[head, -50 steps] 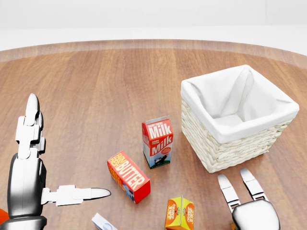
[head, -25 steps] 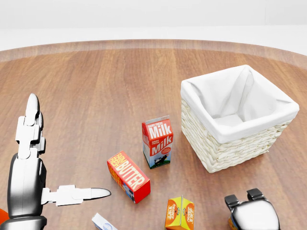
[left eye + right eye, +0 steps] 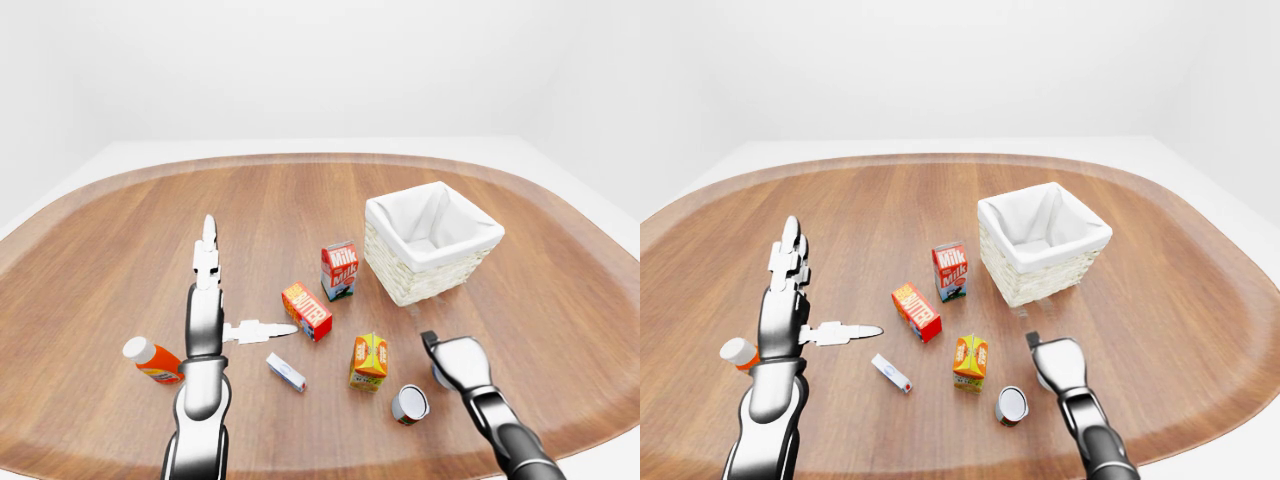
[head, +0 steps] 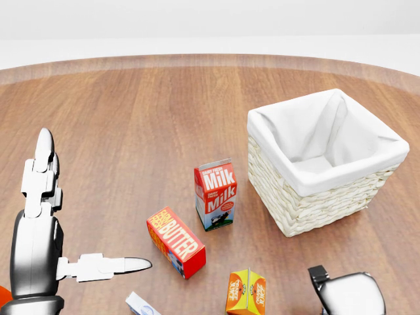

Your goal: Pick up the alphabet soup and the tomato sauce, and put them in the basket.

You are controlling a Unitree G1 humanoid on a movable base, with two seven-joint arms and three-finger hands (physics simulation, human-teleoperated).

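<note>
Left-eye view: your right hand [image 3: 452, 358] is curled over a can mostly hidden beneath it, grip not certain, while a second can [image 3: 409, 403] lies tipped just left of it; a loose hold could drop the first or knock the second rolling. Head view: the basket [image 4: 308, 203] sits empty upper right. Right-eye view: your left hand [image 3: 792, 300] hangs flat, fingers spread, holding nothing.

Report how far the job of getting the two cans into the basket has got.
Nothing is delivered: the basket shows only its white liner. The right hand is curled low over something hidden beneath it, possibly a can. Another can lies on its side on the table. The left hand hovers open, holding nothing. Both cans remain to place.
</note>
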